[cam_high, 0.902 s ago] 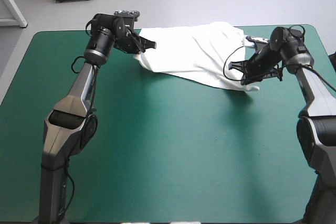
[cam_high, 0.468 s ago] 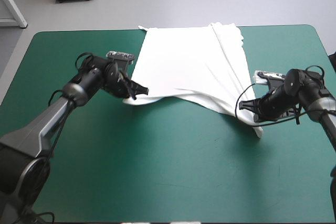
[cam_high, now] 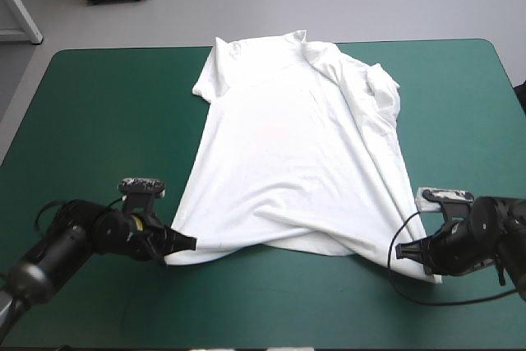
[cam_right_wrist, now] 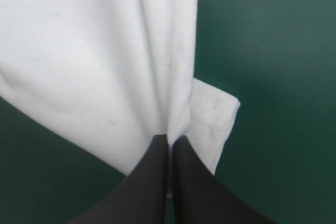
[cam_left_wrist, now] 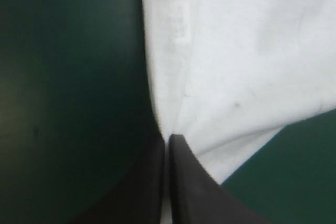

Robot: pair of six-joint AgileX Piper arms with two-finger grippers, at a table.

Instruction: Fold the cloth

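The white T-shirt [cam_high: 296, 154] lies stretched out on the teal-green cover, collar toward the far edge, hem toward the near edge. Its right side is bunched in long folds, with a sleeve crumpled near the far right. My left gripper [cam_high: 182, 243] is low at the near left corner of the hem, shut on the T-shirt [cam_left_wrist: 231, 66]. My right gripper [cam_high: 401, 252] is low at the near right corner of the hem, shut on the T-shirt [cam_right_wrist: 94, 61]; a small hemmed flap [cam_right_wrist: 212, 119] sticks out beside its fingers.
Bare teal-green cover [cam_high: 90, 121] lies on both sides of the T-shirt and along the near edge. The far edge of the table [cam_high: 123, 49] runs just behind the collar.
Both grippers have pulled the hem from the far part of the table toward the near edge. The T-shirt went from a lifted, bunched sheet to lying stretched out along the table.
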